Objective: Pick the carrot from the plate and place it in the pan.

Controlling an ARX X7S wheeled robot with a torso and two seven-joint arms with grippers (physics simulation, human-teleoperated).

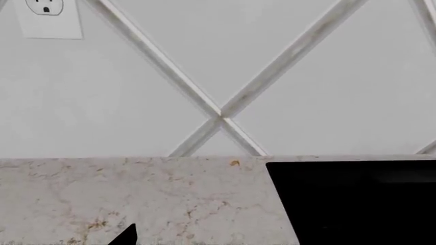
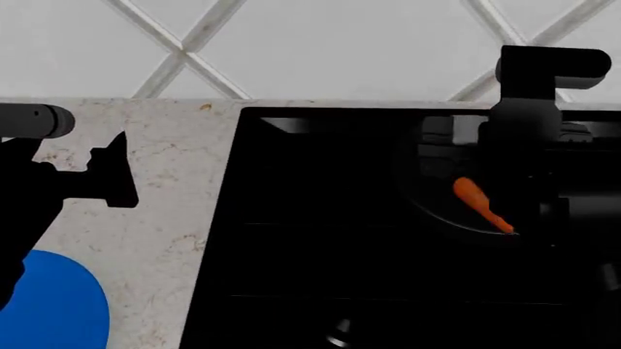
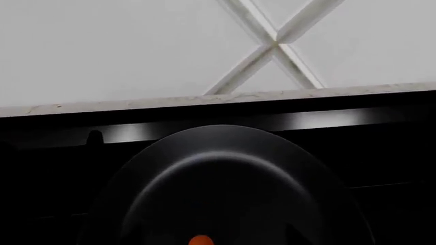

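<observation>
The orange carrot [image 2: 481,204] lies slanted inside the dark pan [image 2: 434,190] on the black cooktop at the right; its rounded end also shows in the right wrist view [image 3: 199,240], low in the pan [image 3: 225,173]. My right gripper [image 2: 524,218] hangs over the pan right by the carrot's thin end, black against black, so I cannot tell how its jaws stand. The blue plate [image 2: 54,305] sits empty at the near left on the counter. My left gripper [image 2: 107,171] hovers above the counter beyond the plate, open and empty, with one fingertip [image 1: 126,235] showing.
The black cooktop [image 2: 310,240] fills the middle and right, and its edge shows in the left wrist view [image 1: 354,204]. A speckled stone counter [image 2: 165,218] lies to its left. A tiled wall [image 2: 339,43] stands close behind, with a power outlet [image 1: 48,15].
</observation>
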